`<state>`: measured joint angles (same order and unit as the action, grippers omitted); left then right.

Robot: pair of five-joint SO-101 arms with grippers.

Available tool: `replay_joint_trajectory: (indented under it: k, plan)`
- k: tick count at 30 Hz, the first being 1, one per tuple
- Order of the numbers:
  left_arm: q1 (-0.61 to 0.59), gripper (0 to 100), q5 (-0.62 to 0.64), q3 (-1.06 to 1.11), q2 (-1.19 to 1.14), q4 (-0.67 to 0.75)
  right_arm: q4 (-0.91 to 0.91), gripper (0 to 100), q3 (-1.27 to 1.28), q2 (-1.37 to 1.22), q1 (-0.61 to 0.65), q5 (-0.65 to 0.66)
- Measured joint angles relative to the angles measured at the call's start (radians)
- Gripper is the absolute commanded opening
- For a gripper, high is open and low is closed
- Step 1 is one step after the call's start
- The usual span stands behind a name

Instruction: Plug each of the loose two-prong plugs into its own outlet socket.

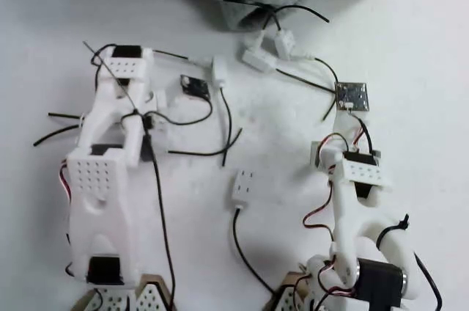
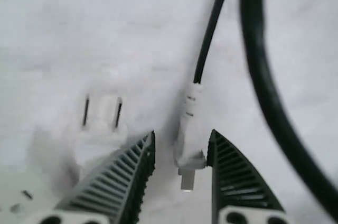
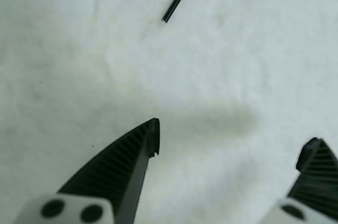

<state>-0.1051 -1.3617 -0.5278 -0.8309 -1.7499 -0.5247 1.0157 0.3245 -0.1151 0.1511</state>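
one risk: left gripper (image 2: 182,133) straddles a plug (image 2: 188,147) off-centre, jaws apart, so closing may twist it. right gripper (image 3: 235,130) spread wide over table (image 3: 79,49).

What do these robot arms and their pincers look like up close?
Both arms are chunky white shells with black motors at the joints, dotted panels, and thin red and black wires. The left gripper and right gripper have dark, pointed, ribbed fingers on white mounts.

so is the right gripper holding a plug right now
No, the right gripper is wide open above the white table, with nothing between its jaws.
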Motion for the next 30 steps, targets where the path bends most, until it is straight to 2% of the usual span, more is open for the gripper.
replay_joint_trajectory:
  k: [7,14,30]
  plan:
    - [-0.009,10,0.0,-0.003,0.0,0.002,0.0,40.1,0.0,0.0,0.0,0.0]
    - [0.008,19,0.0,-0.003,0.0,-0.002,0.0,40.1,0.0,0.0,0.0,0.0]
    - [0.031,18,0.0,-0.003,0.0,-0.002,0.0,40.1,0.0,0.0,0.0,0.0]
